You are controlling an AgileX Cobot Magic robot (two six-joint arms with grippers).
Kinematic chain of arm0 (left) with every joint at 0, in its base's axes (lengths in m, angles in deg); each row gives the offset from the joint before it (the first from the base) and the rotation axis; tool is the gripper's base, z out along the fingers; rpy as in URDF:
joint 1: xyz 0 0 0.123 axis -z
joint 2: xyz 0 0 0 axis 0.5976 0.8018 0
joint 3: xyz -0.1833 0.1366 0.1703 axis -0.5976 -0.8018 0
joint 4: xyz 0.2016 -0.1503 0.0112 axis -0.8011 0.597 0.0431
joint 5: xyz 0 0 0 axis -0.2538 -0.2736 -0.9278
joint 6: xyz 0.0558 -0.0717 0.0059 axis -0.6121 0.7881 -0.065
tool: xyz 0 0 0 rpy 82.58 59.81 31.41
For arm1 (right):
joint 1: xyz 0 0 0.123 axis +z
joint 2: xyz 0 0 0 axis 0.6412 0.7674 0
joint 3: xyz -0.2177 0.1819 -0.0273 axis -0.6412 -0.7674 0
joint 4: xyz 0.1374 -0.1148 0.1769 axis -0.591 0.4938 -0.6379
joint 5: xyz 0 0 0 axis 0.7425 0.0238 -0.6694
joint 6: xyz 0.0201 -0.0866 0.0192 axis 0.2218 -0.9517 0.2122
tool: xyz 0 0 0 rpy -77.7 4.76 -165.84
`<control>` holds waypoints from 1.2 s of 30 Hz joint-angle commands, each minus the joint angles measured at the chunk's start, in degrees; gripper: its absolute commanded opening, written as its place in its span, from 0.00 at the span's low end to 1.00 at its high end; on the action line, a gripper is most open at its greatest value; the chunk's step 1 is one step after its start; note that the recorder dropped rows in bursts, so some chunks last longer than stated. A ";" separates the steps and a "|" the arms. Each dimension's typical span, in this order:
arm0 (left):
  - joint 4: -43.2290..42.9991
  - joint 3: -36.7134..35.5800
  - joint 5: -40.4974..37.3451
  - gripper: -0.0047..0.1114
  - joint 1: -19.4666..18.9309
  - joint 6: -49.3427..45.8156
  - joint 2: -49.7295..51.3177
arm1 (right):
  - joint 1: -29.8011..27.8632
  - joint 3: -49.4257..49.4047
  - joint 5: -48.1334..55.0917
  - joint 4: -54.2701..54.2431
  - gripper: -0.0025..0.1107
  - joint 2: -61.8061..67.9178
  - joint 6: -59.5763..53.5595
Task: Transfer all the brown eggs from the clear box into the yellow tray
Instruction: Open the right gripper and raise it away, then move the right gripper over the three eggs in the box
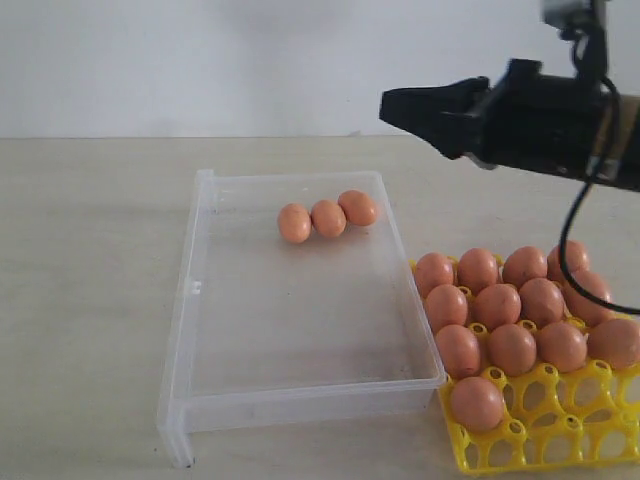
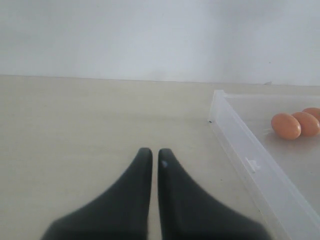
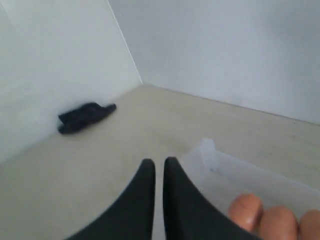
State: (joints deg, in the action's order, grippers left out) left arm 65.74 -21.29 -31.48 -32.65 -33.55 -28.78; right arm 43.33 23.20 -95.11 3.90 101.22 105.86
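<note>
L side first: the left gripper (image 2: 151, 152), black w/ tapered fingers, hangs well above the pale wood-grain desk (image 1: 90, 300). It is outside the clear box (image 2: 235, 142), a shallow rectangular transparent plastic bin w/ low walls. Its jaws are together bar a hairline slit, w/ nothing between them. This gripper doesn't show in the exterior view.

The clear box lies flat on the desk approx. mid-scene and is mostly bare inside. Three brown eggs (image 1: 328, 218), small smooth orange-brown ovals, lie in a touching row on its floor near the far R corner.

Above & R of them is the right gripper (image 1: 395, 103), black, up in the air, pointing L, well clear of the eggs. Its wrist view shows the jaws near-together w/ only a thin gap, and empty. The three eggs are well clear of the tips there.

Far R is the yellow tray (image 1: 545, 430), a bright yellow square plastic lattice of round cups. It sits hard up against the box's R wall. Approx. thirteen eggs are in its cups; most front cups are free.

Step in hand, as I read it: R arm poised for a pick, w/ most of the job done & three eggs to go.

The next move calls for:
- spreading the jaws apart first;
- going down over one egg, prob. the R-most;
- closing gently across its short axis;
- lifting it over the box wall into a free front cup.

Risk: the eggs touch, so a finger may nudge a neighbour & set it rolling, and a smooth shell may slip if gripped off-centre.
</note>
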 commanded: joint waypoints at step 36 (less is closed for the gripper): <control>0.14 -0.15 0.20 0.08 -0.19 -0.13 -0.12 | 11.88 62.77 110.96 -90.30 0.02 29.91 -90.66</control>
State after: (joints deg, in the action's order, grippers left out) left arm 65.74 -21.29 -31.48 -32.65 -33.55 -28.78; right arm 54.87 81.05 14.48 -82.86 127.68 18.50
